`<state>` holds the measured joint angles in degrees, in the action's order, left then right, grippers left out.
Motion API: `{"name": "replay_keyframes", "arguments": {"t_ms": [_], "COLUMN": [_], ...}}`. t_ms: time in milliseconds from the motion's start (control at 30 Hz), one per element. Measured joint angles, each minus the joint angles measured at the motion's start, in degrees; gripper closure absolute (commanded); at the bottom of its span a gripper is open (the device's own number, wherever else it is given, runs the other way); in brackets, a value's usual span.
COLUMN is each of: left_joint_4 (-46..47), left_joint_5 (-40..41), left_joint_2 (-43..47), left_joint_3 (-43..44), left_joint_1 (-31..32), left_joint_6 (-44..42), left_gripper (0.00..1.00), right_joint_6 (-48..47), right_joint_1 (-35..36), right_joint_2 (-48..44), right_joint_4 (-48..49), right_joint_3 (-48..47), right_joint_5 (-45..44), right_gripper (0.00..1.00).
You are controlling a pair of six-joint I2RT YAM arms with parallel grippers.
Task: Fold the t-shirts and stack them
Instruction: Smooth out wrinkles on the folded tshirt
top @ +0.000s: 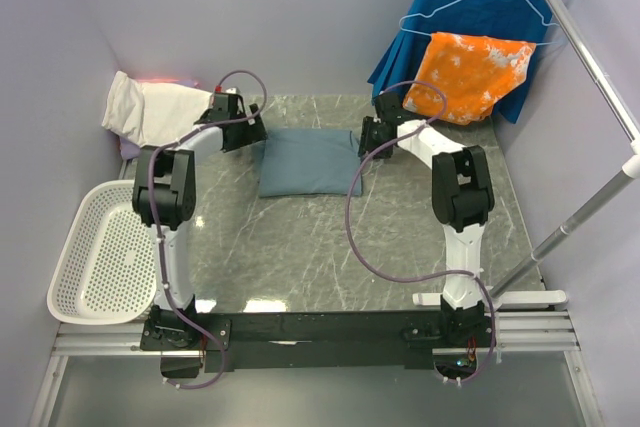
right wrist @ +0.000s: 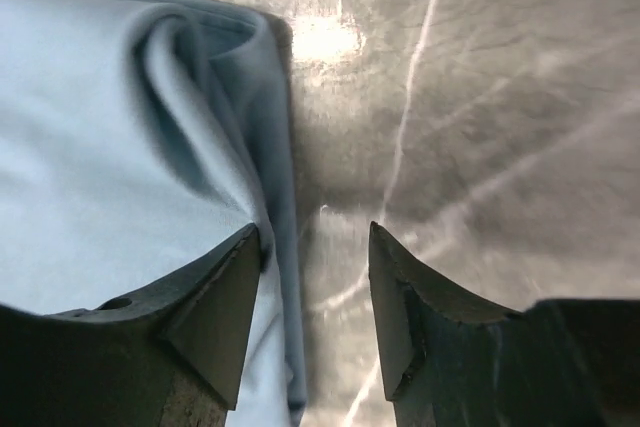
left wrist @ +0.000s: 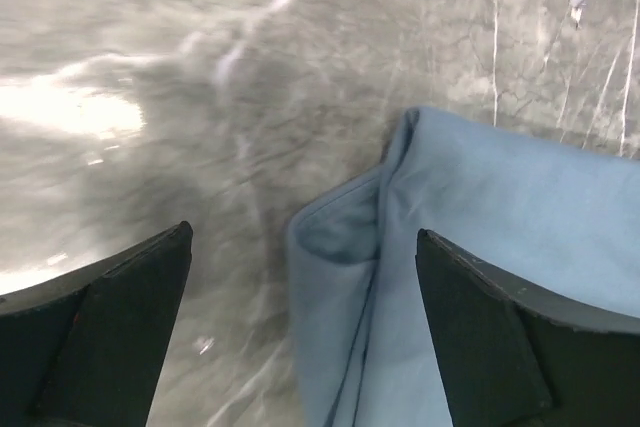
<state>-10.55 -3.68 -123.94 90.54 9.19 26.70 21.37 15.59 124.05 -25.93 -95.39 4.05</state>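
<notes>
A dusty blue-grey t-shirt [top: 312, 162] lies folded into a rectangle at the middle of the marble table [top: 300, 257]. My left gripper [top: 255, 132] hovers at its left edge, jaws wide open. In the left wrist view the left gripper [left wrist: 302, 232] straddles the shirt's folded corner [left wrist: 500, 197], gripping nothing. My right gripper [top: 368, 137] is at the shirt's right edge. In the right wrist view the right gripper [right wrist: 313, 229] stands open, the shirt's hem [right wrist: 100, 127] lying loose by the left finger [right wrist: 215, 297]. A cream-white t-shirt [top: 150, 112] sits at the far left, with a sliver of lavender [top: 127, 153] under it.
A white mesh basket [top: 100, 257] stands at the near left. An orange-and-white blotched cloth [top: 470, 72] and a royal-blue garment [top: 470, 12] hang at the back right. A slanting metal rail [top: 590, 67] runs along the right side.
</notes>
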Motion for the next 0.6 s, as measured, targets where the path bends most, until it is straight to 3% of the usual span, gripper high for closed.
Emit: {"name": "replay_keyframes", "arguments": {"t_ms": [267, 600], "left_joint_4": [-1.2, 3.5], "left_joint_5": [1.8, -2.7], "left_joint_2": [9.5, 14.7], "left_joint_3": [-5.5, -22.4], "left_joint_1": [-0.1, 3.5], "left_joint_6": [2.1, 4.4], "left_gripper": [0.01, 0.01], "right_joint_6": [0.0, 0.0], "right_joint_1": [-0.3, -0.3], "right_joint_2": [-5.1, -6.4], "right_joint_4": [2.2, 2.9], "right_joint_3": [1.8, 4.7], "right_joint_5": [1.3, 5.6], "right_gripper": [0.45, 0.45]}}
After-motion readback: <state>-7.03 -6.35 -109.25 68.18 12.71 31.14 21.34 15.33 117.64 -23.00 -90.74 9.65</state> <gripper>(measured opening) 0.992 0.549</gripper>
